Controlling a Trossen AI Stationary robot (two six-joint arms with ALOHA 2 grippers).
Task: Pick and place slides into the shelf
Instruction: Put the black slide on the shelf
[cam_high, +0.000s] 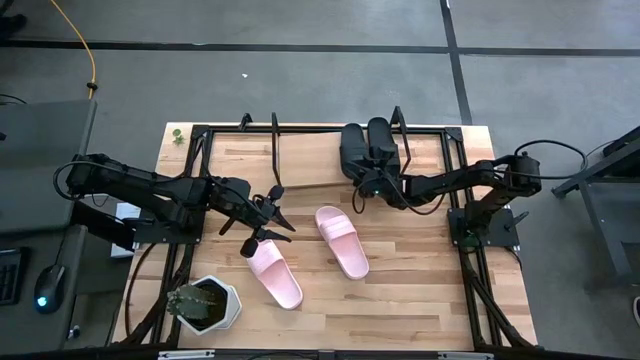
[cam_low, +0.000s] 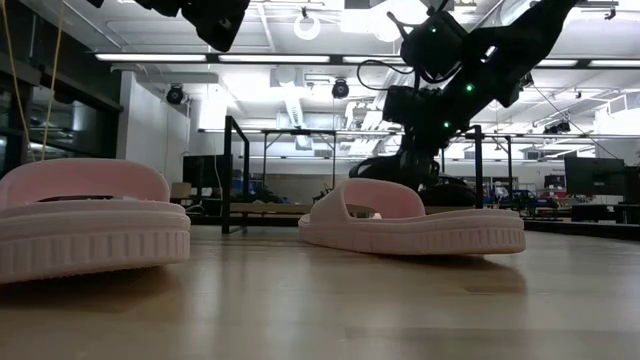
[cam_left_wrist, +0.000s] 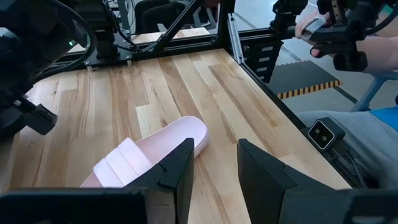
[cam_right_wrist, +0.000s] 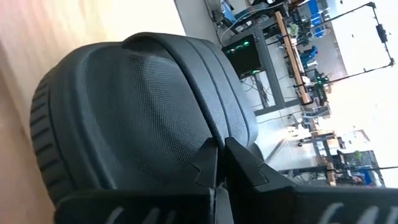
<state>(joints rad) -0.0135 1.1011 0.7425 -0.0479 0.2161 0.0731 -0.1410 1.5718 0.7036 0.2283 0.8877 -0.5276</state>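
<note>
Two pink slides on the table, two black ones on the shelf

The left gripper (cam_high: 268, 213), fingers parted and empty, hangs above the nearer pink slide (cam_high: 274, 272); the second pink slide (cam_high: 342, 240) lies beside it; the right gripper (cam_high: 372, 186), fingers pressed together, touches the black slides (cam_high: 366, 146) on the shelf (cam_high: 310, 166) at the table's far edge

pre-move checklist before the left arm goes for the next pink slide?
1. Left hand open, nothing between its fingers: ok.
2. Left hand lined up over the nearer pink slide: ok, beside its far end.
3. Other pink slide lies apart from it: ok.
4. Two black slides on the shelf: ok.
5. Right hand shut, by the black slides; holding one: cannot tell.
6. Potted plant outside the path: ok.
</note>
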